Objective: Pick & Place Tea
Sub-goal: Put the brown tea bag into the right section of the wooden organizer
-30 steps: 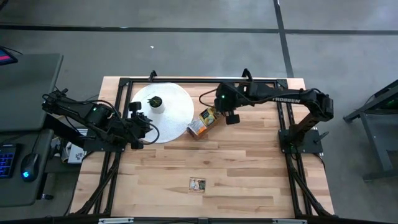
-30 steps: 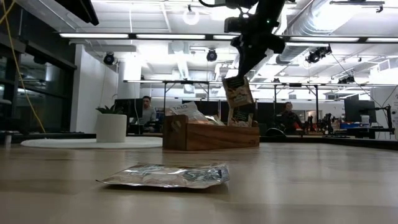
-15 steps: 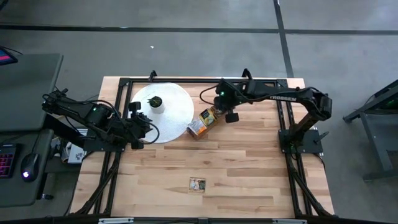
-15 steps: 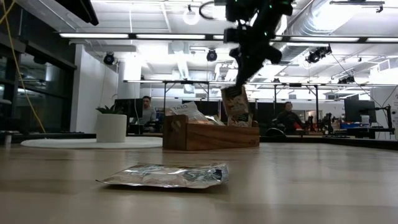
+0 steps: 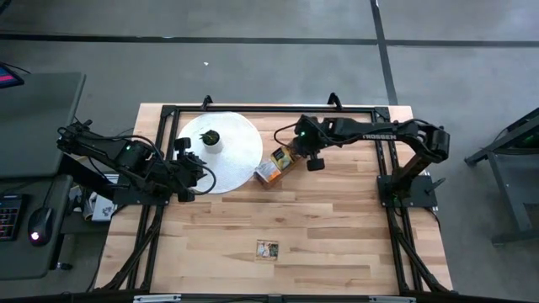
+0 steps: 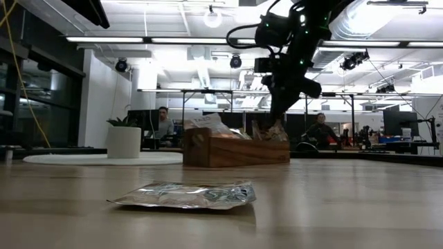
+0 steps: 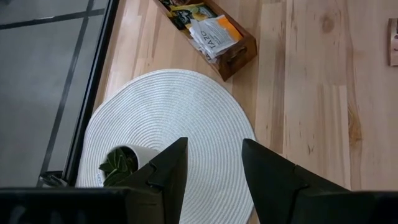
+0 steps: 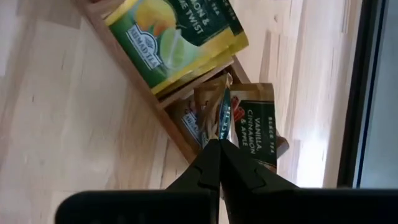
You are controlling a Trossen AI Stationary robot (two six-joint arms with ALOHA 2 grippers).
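A long brown wooden box [image 5: 276,165] lies on the table beside a white round mat [image 5: 229,151]. It holds orange-and-white tea sachets [image 7: 214,34], green-and-yellow ones [image 8: 174,37] and brownish ones [image 8: 256,134]. My right gripper [image 8: 217,152] is over the box's far end [image 6: 277,123], shut on one brownish sachet [image 8: 223,115]. One silvery sachet [image 6: 183,195] lies flat near the table's front [image 5: 268,249]. My left gripper [image 7: 211,165] hangs open above the mat [image 5: 205,172], nothing between its fingers. My right gripper pinches the sachet's top edge [image 8: 221,138] between its two fingertips. The fingers slant down from above. The sachet hangs below them, seen edge-on, and its lower part reaches down among the brownish sachets in the box's end compartment [image 6: 270,133].
A small white pot with a green plant [image 7: 121,167] stands on the mat close under my left gripper. A black frame [image 5: 253,109] runs along the table's far edge and sides. Bare wood [image 5: 337,219] spreads between the box and the front.
My right gripper has come down toward the box's far end and a little toward the table's right, still shut on the sachet. The sachet hung clear above the box before; its lower part now sits in the end compartment.
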